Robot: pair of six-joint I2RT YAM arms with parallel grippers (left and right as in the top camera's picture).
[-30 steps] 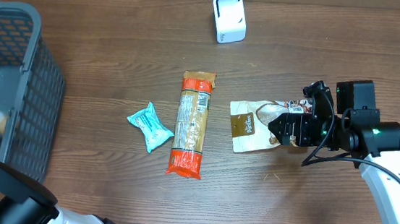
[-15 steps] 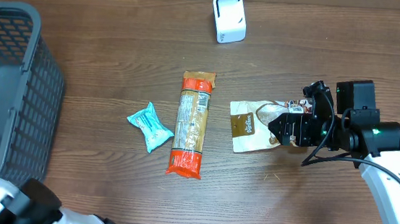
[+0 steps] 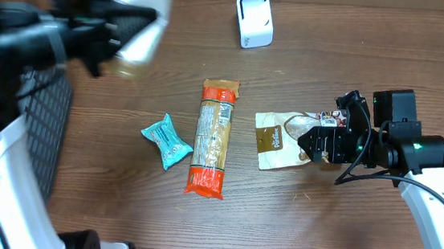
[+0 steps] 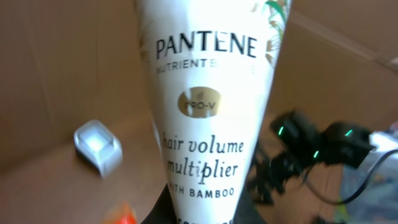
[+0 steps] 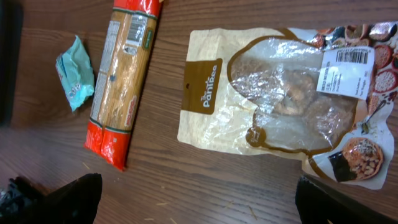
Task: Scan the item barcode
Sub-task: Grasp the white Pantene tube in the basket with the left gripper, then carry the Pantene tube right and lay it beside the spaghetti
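Observation:
My left gripper [image 3: 121,37] hangs blurred over the table's back left, shut on a white Pantene bottle [image 3: 143,9]. In the left wrist view the Pantene bottle [image 4: 205,93] fills the middle, its label facing the camera, and dark fingers [image 4: 163,208] clamp its lower end. No barcode shows on it. The white scanner [image 3: 254,19] stands at the back centre, to the right of the bottle. My right gripper [image 3: 327,143] stands open low over a brown snack pouch [image 3: 281,139], with bare wood between its fingers [image 5: 62,196].
A long orange pasta packet [image 3: 212,137] and a small teal packet [image 3: 166,140] lie mid-table. The dark mesh basket [image 3: 48,129] stands at the left edge, partly behind my left arm. The snack pouch's barcode label [image 5: 348,68] faces up.
My left arm has swung up from the basket at the front left to the back left, carrying the white bottle. The right arm and the items on the table have not moved.

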